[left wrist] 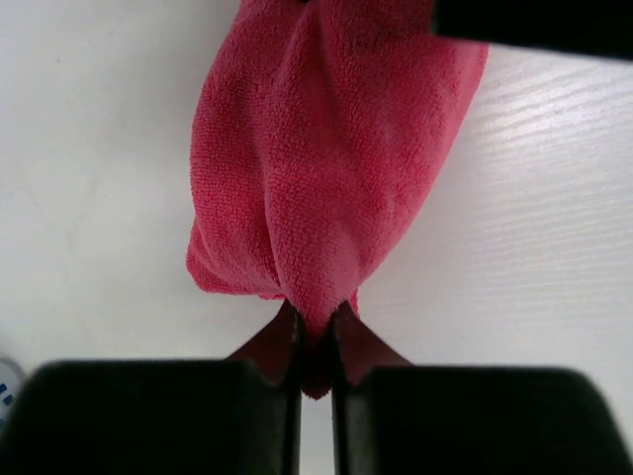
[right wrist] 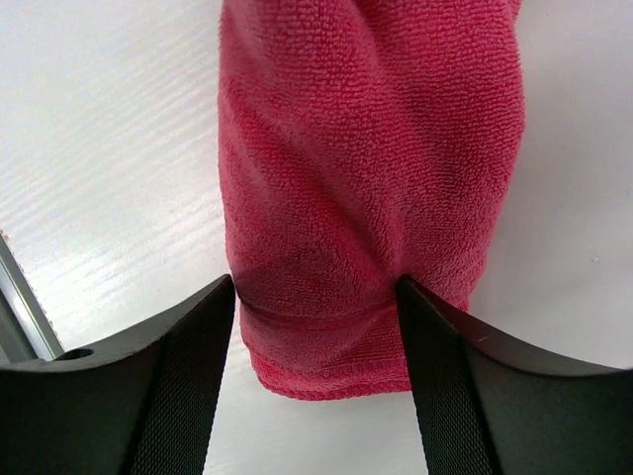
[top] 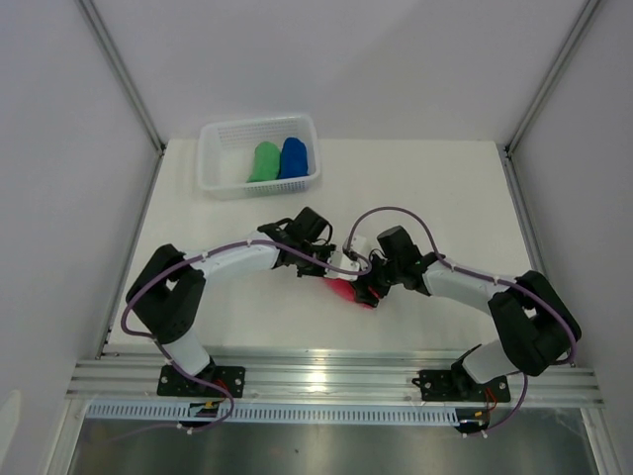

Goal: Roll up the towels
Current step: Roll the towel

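Note:
The pink-red towel [top: 343, 291] lies rolled into a thick bundle on the white table between my two arms. In the left wrist view my left gripper [left wrist: 316, 315] is pinched shut on a narrow tip of the pink-red towel [left wrist: 326, 148], with a corner of cloth poking back between the fingers. My right gripper [right wrist: 316, 294] straddles the other end of the roll [right wrist: 366, 148], both fingers pressed into its sides. From above, the left gripper [top: 333, 278] and right gripper [top: 365, 294] meet at the towel. The green towel [top: 264, 161] and blue towel [top: 294, 156] sit rolled in the basket.
The white mesh basket [top: 213, 183] stands at the back left of the table. White walls close in the sides and back. A metal rail [top: 326, 374] holding the arm bases runs along the near edge.

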### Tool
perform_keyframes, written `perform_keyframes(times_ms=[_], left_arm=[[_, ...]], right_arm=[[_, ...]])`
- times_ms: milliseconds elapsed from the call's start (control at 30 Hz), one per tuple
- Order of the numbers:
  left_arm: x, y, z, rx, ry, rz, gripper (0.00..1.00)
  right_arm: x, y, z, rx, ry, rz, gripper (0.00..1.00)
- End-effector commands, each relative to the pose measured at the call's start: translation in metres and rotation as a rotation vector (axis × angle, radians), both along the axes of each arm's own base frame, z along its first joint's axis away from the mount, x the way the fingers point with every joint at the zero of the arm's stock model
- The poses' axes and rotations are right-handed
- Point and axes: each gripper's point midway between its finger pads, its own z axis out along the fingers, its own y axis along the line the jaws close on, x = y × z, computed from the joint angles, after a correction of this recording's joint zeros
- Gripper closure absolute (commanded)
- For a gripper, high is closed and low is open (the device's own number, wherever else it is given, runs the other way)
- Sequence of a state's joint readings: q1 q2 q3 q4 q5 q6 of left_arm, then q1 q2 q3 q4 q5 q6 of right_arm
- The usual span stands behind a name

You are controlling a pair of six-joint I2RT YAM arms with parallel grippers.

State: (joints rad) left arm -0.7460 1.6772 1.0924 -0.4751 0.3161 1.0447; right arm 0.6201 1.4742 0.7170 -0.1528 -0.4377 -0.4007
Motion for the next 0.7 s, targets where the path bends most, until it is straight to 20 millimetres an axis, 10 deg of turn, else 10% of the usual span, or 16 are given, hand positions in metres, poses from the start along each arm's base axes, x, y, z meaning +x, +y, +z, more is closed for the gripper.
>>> perform_keyframes(times_ms=[0, 333, 533, 667], left_arm=[[-0.017, 0.039, -0.044, 0.184, 0.102, 0.062, 0.95], [-0.030, 0.061, -0.052, 0.208, 0.141, 0.093, 0.91], [-0.034, 0.063, -0.037, 0.170, 0.135, 0.113, 0.01], [-0.024, 0.055, -0.014, 0.127, 0.121, 0.166, 0.00]], right_arm=[[0.006, 0.027, 0.045, 0.124, -0.134, 0.073, 0.30], [0.005, 0.027, 0.024, 0.003, -0.033, -0.015, 0.32], [0.009, 0.049, 0.084, 0.186, -0.159, 0.046, 0.28], [0.014, 0.053, 0.117, 0.231, -0.208, 0.053, 0.26]])
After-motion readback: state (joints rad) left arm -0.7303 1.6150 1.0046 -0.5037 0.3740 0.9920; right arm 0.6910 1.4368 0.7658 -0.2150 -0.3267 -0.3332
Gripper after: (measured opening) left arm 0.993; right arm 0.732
